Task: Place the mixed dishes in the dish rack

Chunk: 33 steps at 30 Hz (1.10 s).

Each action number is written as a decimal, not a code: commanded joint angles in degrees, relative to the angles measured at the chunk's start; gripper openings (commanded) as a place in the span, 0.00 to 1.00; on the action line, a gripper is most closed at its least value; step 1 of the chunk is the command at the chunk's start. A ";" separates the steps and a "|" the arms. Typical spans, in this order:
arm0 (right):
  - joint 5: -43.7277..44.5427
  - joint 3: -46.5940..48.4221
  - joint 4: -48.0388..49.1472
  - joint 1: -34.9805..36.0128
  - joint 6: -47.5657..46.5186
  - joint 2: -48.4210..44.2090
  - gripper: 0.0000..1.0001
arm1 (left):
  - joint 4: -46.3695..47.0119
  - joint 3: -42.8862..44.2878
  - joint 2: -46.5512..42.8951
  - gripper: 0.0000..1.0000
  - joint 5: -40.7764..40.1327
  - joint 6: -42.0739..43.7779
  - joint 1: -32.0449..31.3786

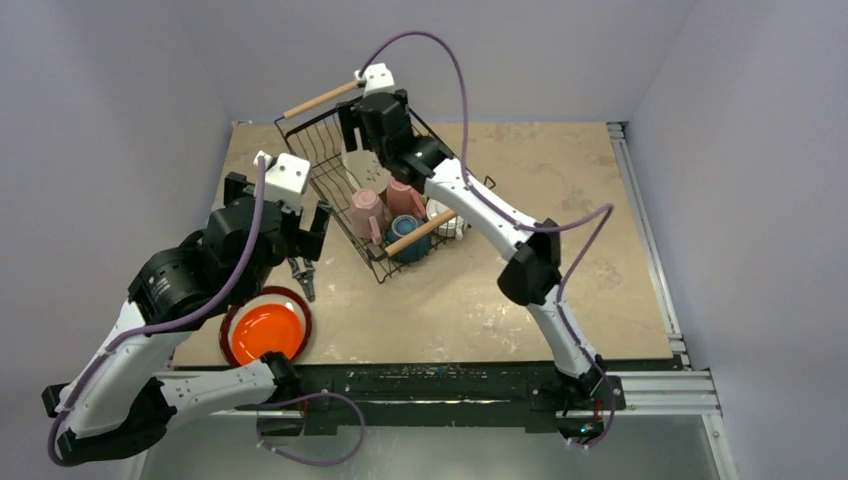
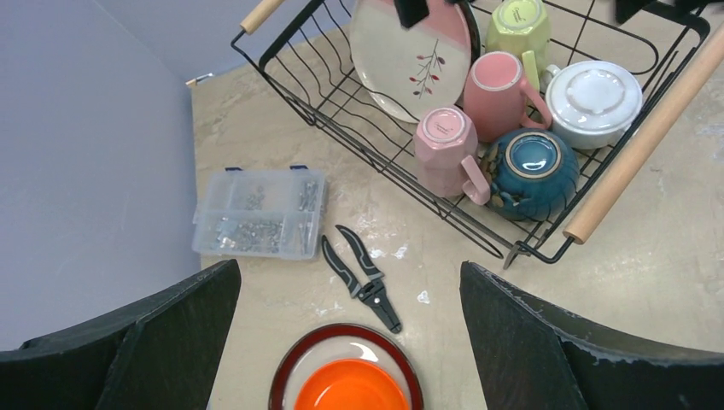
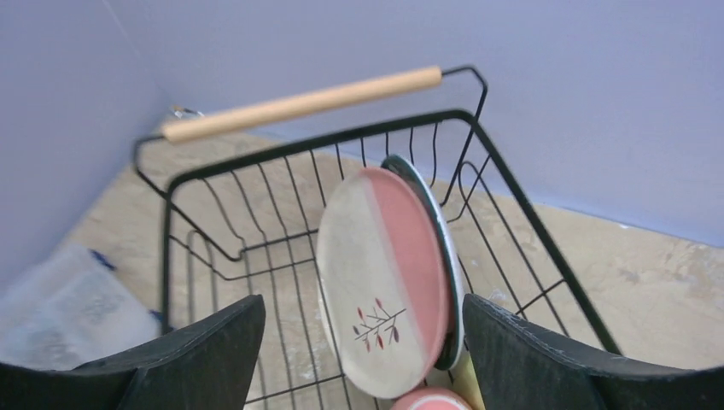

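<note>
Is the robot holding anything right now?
Nothing. Left gripper and right gripper are both open and empty; the pink-white plate rests untouched in the dish rack.

Left gripper (image 2: 350,342) jaws spread wide, arm bent, right gripper (image 3: 363,342) jaws parted, arm stretched forward

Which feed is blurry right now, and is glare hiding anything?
Right wrist: soft and smeared, though the pink-white plate reads fine. Left wrist: crisp on the dish rack and black pliers. Top external: even light, bright sheen on the orange plate, nothing hidden.
</note>
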 commanded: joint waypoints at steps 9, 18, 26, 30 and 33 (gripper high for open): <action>-11.63 -28.90 -13.43 0.10 10.31 -36.17 0.86 | -13.95 -2.45 3.39 1.00 7.18 -36.46 2.04; -17.47 -55.46 -9.26 0.02 16.37 -56.29 0.85 | -20.00 -22.38 1.83 1.00 20.62 -60.71 11.30; -18.86 -63.51 -9.30 0.06 18.71 -66.17 0.84 | -8.78 -41.05 0.18 0.95 27.83 -64.84 27.98; -17.33 -63.45 -12.44 0.08 16.57 -70.40 0.85 | -4.96 -44.98 6.41 0.84 28.25 -64.04 35.73; -14.72 -65.25 -13.58 0.03 16.34 -73.39 0.86 | -2.26 -44.90 10.55 0.77 28.08 -62.48 38.51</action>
